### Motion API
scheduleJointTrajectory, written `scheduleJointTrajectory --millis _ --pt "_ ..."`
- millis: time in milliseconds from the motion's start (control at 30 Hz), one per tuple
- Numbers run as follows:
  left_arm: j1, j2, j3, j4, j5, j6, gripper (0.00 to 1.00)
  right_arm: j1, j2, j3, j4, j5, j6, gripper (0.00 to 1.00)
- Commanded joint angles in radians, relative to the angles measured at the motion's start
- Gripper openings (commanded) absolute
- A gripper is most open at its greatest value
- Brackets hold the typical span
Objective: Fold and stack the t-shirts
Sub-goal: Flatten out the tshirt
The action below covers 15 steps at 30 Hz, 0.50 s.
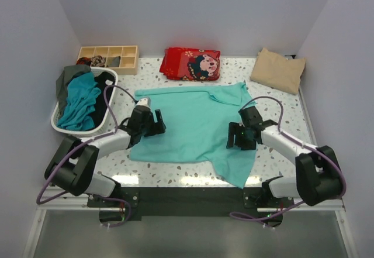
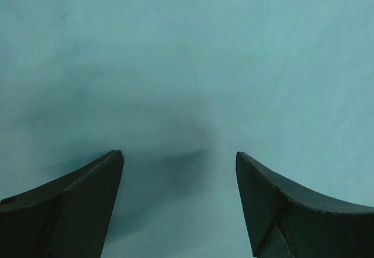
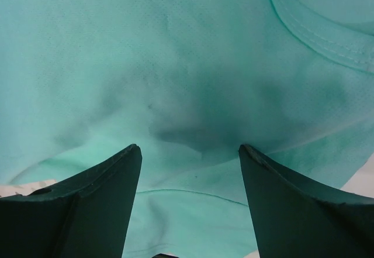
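Your light turquoise t-shirt point(image 1: 193, 123) lies spread across the middle of the counter point(image 1: 280, 103), one corner trailing toward the near edge. Your left arm point(image 1: 105, 144) has its jaws low over the shirt's left edge, and the left wrist view shows both fingers point(image 2: 76, 211) apart with only flat fabric between them, nothing gripped. Your right arm point(image 1: 286, 144) holds its jaws over the shirt's right side; they stand apart too, and its fingers point(image 3: 292, 205) frame wrinkled cloth with the neck collar point(image 3: 327, 30) just beyond. A folded beige tee point(image 1: 279, 69) sits at the far right corner. The white basket point(image 1: 73, 133) on the left holds a darker teal shirt point(image 1: 79, 103), a black one point(image 1: 104, 97) and a grey-green one point(image 1: 67, 79).
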Motion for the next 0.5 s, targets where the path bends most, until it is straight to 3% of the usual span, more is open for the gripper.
scheduleJointTrajectory --millis 0,133,367,467 --pt "-0.015 -0.031 -0.110 -0.188 -0.037 -0.068 0.82 0.042 -0.104 -0.090 -0.015 0.001 0.169 0.72" --pt "-0.031 -0.115 -0.134 -0.272 -0.039 -0.096 0.82 0.148 -0.245 -0.124 -0.128 0.068 0.294 0.73" --pt "-0.049 -0.252 -0.180 -0.402 -0.013 -0.134 0.82 0.173 -0.532 -0.168 -0.458 0.243 0.400 0.74" --pt "-0.069 -0.292 -0.187 -0.428 -0.011 -0.156 0.82 0.175 -0.578 -0.138 -0.457 0.260 0.417 0.75"
